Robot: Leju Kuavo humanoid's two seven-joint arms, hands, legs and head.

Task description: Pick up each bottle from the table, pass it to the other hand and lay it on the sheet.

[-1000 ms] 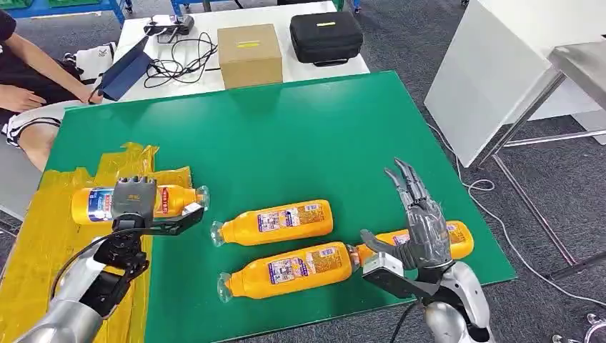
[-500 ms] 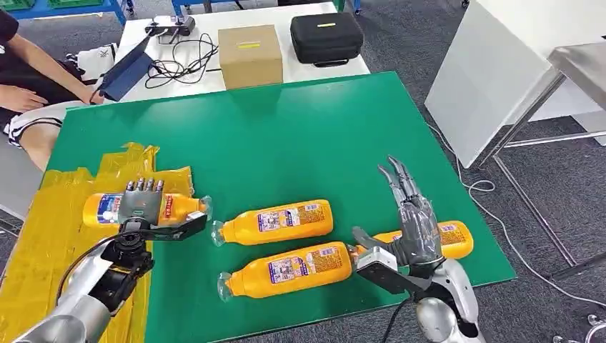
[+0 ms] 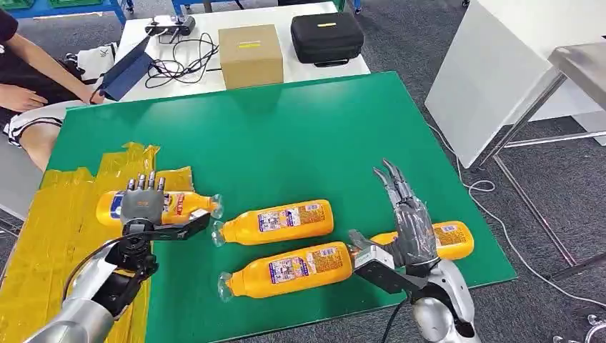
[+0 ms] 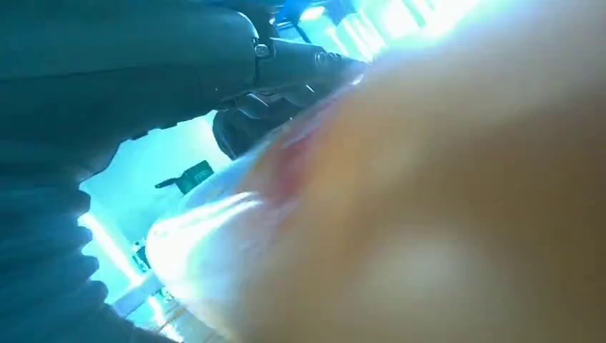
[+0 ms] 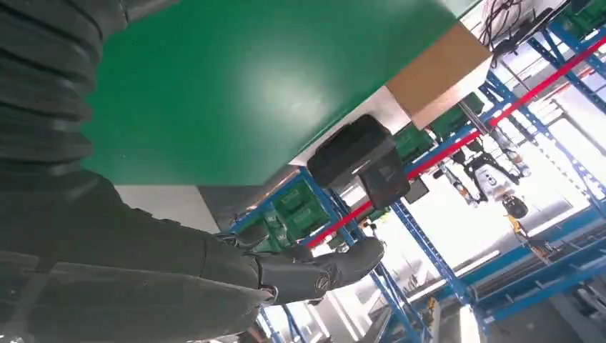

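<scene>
Several orange bottles with white labels lie on the green table (image 3: 286, 136). My left hand (image 3: 141, 207) grips one bottle (image 3: 182, 206) around its middle, at the edge of the yellow sheet (image 3: 50, 236), cap end towards the right. Up close this bottle (image 4: 429, 214) is an orange blur against my left hand (image 4: 107, 86). Three bottles lie free, one in the middle (image 3: 279, 220), one nearer the front (image 3: 293, 268) and one at the right. My right hand (image 3: 409, 225) is open with fingers stretched out, over the neck end of the right bottle (image 3: 450, 236).
A cardboard box (image 3: 249, 55), a black case (image 3: 326, 37) and cables sit on the white table behind. A person (image 3: 21, 93) sits at the far left. A white panel (image 3: 493, 71) and metal legs stand at the right.
My left hand has carried its bottle to the right, from over the sheet towards the sheet's edge. My right hand has shifted slightly left, still open.
</scene>
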